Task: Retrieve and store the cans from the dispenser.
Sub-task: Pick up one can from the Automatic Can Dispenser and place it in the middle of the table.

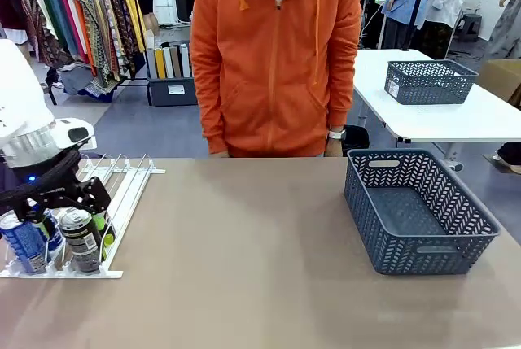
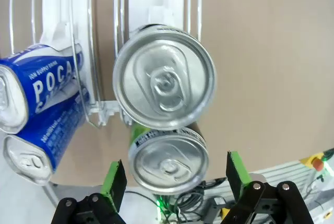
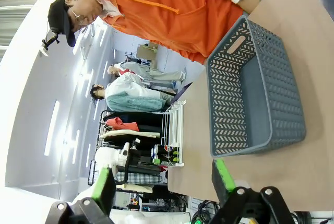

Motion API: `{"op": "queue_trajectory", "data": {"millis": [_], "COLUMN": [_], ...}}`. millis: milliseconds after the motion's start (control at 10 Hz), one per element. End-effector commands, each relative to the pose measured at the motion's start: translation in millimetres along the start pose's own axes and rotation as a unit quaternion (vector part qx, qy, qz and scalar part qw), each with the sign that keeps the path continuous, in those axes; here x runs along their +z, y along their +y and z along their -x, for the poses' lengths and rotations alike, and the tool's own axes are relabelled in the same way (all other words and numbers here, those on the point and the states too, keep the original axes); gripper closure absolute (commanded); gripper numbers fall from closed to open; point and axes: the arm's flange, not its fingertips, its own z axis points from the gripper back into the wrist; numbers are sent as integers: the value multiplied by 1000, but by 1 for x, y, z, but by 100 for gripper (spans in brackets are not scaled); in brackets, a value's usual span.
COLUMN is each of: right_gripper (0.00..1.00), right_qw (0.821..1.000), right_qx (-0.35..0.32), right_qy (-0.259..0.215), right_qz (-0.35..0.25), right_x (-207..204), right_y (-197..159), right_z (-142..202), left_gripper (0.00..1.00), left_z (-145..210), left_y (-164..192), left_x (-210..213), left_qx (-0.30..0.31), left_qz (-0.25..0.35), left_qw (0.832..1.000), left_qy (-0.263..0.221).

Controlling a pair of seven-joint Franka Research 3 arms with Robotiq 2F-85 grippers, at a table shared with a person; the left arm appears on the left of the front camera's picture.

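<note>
Our left gripper (image 2: 176, 179) holds its green pads (image 2: 114, 182) wide apart, one on each side of the silver top of a dark can (image 2: 168, 161). A sliver of gap shows at either pad, so nothing is clamped. That can stands at the front end of a lane in the white dispenser (image 2: 78, 25), with a second dark can (image 2: 164, 78) just behind it in the same lane. In the neighbouring lane we see two blue cans (image 2: 39, 85) with white lettering, one behind the other.

From the front, the dispenser lies along the left side of the brown table (image 1: 244, 268).

Our right gripper (image 3: 163, 182) is likewise spread, its fingers holding nothing, and it faces the grey mesh basket (image 3: 261, 93) on the table's right half. A person in an orange hoodie (image 1: 277, 56) stands at the far edge.
</note>
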Motion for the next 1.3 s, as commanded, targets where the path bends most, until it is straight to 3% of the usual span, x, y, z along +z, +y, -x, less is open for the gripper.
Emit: {"op": "queue_trajectory", "data": {"millis": [0, 200, 1000, 1200], "right_gripper": [0, 0, 0, 0], "right_qw": [1000, 1000, 1000, 1000], "right_qx": [13, 13, 13, 13], "right_qy": [-6, -6, -6, -6], "right_qz": [-10, -10, -10, -10], "right_x": [0, 0, 0, 0], "right_y": [2, 2, 2, 2], "right_z": [-3, -3, -3, -3], "left_gripper": [0, 0, 0, 100], "left_z": [-7, -10, -15, -15], "left_y": [-2, -3, -5, -4], "left_x": [4, -2, -11, -11], "left_qx": [19, -18, -44, -40], "left_qz": [-29, -31, -32, -33], "left_qw": [999, 999, 998, 999], "left_qy": [-13, -27, -9, -5]}}
